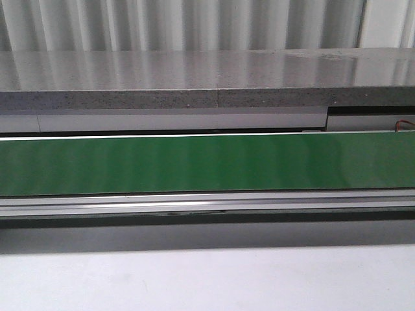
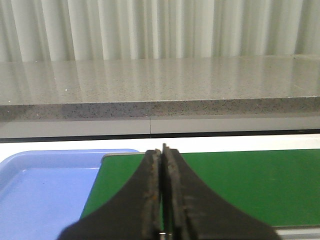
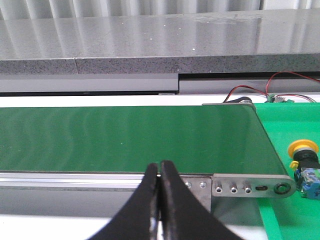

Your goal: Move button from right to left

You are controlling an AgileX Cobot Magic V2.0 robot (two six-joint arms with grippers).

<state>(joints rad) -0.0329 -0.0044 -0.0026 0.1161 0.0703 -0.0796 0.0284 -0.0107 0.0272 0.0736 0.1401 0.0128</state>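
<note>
The button (image 3: 305, 167), with a yellow mushroom head, black collar and blue-and-clear block, lies on a green mat (image 3: 295, 130) beyond the right end of the conveyor, seen only in the right wrist view. My right gripper (image 3: 159, 170) is shut and empty, near the conveyor's front rail, well to the left of the button. My left gripper (image 2: 163, 150) is shut and empty, over the left end of the green belt (image 2: 240, 180). Neither gripper shows in the front view.
The green conveyor belt (image 1: 207, 165) runs across the front view with a metal rail (image 1: 207, 204) before it. A grey stone shelf (image 1: 194, 81) stands behind. A blue tray (image 2: 40, 190) sits at the belt's left end. Red wires (image 3: 280, 80) lie behind the mat.
</note>
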